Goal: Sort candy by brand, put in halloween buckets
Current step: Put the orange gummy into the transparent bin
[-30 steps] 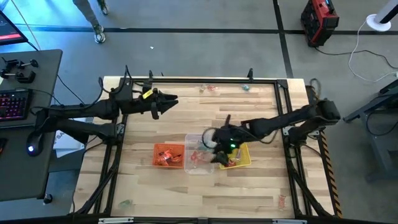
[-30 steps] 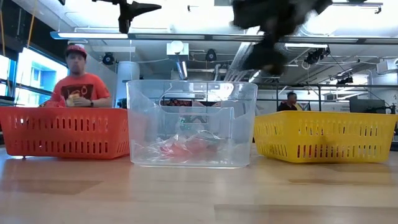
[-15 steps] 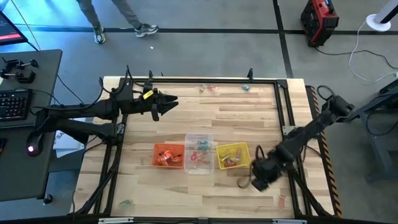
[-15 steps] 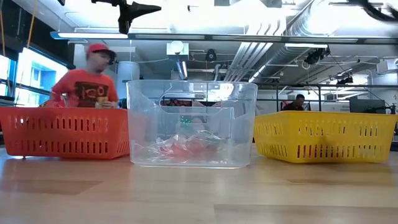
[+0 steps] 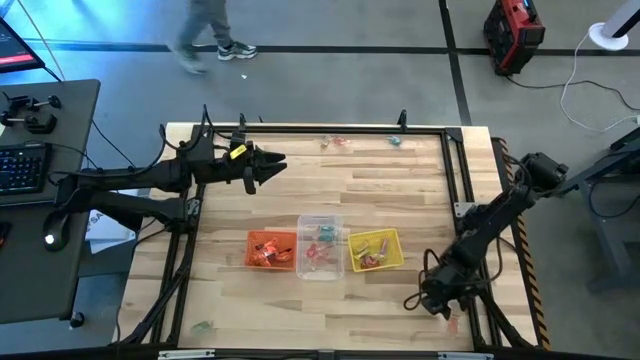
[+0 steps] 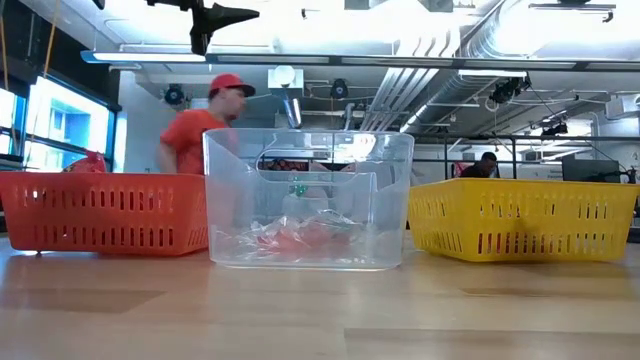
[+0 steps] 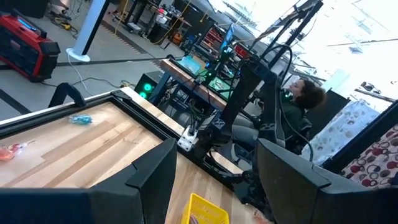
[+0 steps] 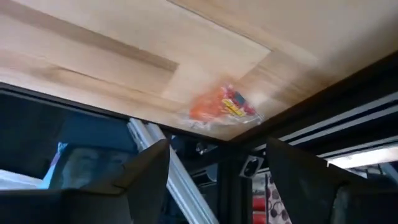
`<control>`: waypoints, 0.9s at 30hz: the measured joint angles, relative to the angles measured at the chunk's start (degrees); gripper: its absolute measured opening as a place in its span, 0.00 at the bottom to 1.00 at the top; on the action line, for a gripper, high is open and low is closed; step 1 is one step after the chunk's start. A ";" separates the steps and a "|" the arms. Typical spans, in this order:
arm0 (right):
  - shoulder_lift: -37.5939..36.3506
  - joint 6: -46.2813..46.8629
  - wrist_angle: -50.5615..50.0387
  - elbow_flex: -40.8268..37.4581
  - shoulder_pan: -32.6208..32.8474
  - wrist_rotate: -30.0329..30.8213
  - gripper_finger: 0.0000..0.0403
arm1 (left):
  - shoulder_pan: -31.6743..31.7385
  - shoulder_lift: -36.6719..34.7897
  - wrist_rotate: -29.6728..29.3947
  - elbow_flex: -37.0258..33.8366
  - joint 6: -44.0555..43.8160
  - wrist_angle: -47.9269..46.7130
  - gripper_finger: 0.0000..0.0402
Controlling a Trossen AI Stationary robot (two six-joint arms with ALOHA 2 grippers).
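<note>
Three buckets (image 5: 322, 247) in row mid-table; candy (image 5: 267, 250) inside

Orange bucket (image 5: 270, 250), clear bucket (image 5: 320, 247) and yellow bucket (image 5: 375, 250) are sitting on the pale wood worktop (image 5: 330, 180); an orange-wrapped candy (image 8: 222, 107) is lying near its edge

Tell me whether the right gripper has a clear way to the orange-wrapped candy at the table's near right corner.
Probably yes: the right gripper is open, just beside the orange-wrapped candy, with bare wooden table between them.

The right end effector (image 5: 432, 297) has swung from the yellow bucket (image 5: 375, 250) to the table's corner.
</note>
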 joint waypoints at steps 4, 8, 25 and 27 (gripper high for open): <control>0.00 2.55 1.58 -1.60 1.21 -0.10 0.64 | 0.00 0.00 0.00 0.00 0.00 0.00 0.52; 0.06 3.30 1.41 -2.49 1.23 0.76 0.64 | 0.00 0.00 0.00 0.00 0.48 0.02 0.52; 7.96 1.97 3.75 -1.03 0.69 -6.49 0.64 | 0.00 0.00 0.00 0.00 0.42 0.02 0.52; 7.96 2.52 5.67 -0.97 0.56 -4.96 0.64 | 0.00 0.00 0.00 0.00 0.42 0.01 0.52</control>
